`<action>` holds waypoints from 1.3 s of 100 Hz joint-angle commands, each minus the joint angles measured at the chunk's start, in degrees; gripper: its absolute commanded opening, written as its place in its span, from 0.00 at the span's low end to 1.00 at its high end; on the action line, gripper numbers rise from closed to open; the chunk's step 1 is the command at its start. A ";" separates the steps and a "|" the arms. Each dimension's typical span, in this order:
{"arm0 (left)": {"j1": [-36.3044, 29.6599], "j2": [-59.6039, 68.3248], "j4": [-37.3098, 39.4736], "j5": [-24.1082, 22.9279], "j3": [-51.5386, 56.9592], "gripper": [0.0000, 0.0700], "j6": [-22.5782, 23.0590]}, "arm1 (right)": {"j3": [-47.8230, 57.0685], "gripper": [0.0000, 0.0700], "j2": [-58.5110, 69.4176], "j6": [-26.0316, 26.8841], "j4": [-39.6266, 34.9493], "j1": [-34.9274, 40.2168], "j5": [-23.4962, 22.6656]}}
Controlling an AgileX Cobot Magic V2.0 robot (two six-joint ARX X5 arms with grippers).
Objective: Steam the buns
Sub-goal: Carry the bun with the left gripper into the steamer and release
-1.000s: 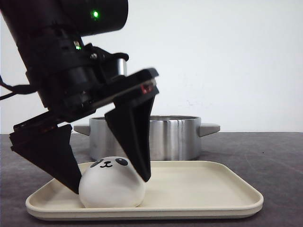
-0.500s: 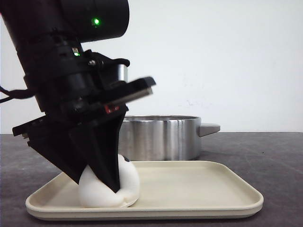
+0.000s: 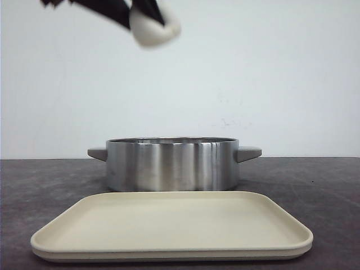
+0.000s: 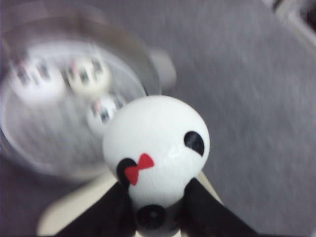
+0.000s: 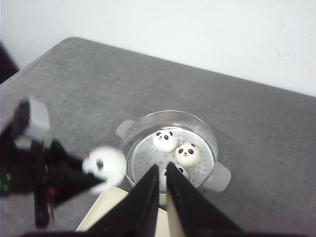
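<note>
High over the tabletop's [image 3: 332, 185] left side, the left gripper [image 3: 138, 14] pinches a panda bun [image 3: 154, 31] in its jaws, above the steel pot [image 3: 171, 164] holding three buns [image 5: 177, 148]; the right gripper [image 5: 163, 180] hovers, jaws nearly closed, empty.

- a plain white wall [image 3: 270, 73] fills the background, evenly lit, with a few faint smudges right of centre.
- a dark grey, mottled tabletop [image 3: 315, 185] runs back to meet the wall in a straight horizontal line.
</note>
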 commanded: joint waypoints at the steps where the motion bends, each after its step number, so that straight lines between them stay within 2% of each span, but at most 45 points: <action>1: 1.16 1.92 0.48 -0.35 3.45 0.00 5.73 | 1.01 0.02 0.63 0.46 0.92 0.66 0.26; 19: 6.62 9.05 0.79 0.61 8.46 0.00 8.24 | 1.01 0.02 0.63 0.09 0.92 0.66 0.31; 34: 10.40 16.52 2.32 2.91 9.16 0.00 8.22 | 1.01 0.02 0.63 0.09 0.90 0.66 0.48; 70: 13.66 30.58 6.03 2.91 9.16 0.01 7.78 | 1.01 0.02 0.63 0.15 0.87 0.61 1.77; 75: 13.66 31.65 6.05 2.91 9.16 0.08 7.78 | 1.01 0.03 0.63 0.17 0.81 0.61 1.77; 88: 13.66 32.92 6.05 2.91 9.16 0.47 5.95 | 1.01 0.02 0.63 0.37 0.52 0.61 1.77; 96: 13.66 32.94 6.34 2.89 9.16 0.63 5.64 | 1.01 0.02 0.63 0.66 0.48 0.61 1.77; 102: 13.66 32.94 6.38 2.91 9.16 0.69 5.64 | 1.01 0.03 0.63 0.90 0.48 0.61 1.77; 113: 13.66 32.94 5.38 2.91 9.16 0.75 5.64 | 1.01 0.02 0.63 1.42 0.46 0.61 1.77; 130: 13.66 32.87 2.86 2.91 9.68 0.74 5.53 | 1.01 0.03 0.63 1.46 0.46 0.61 1.77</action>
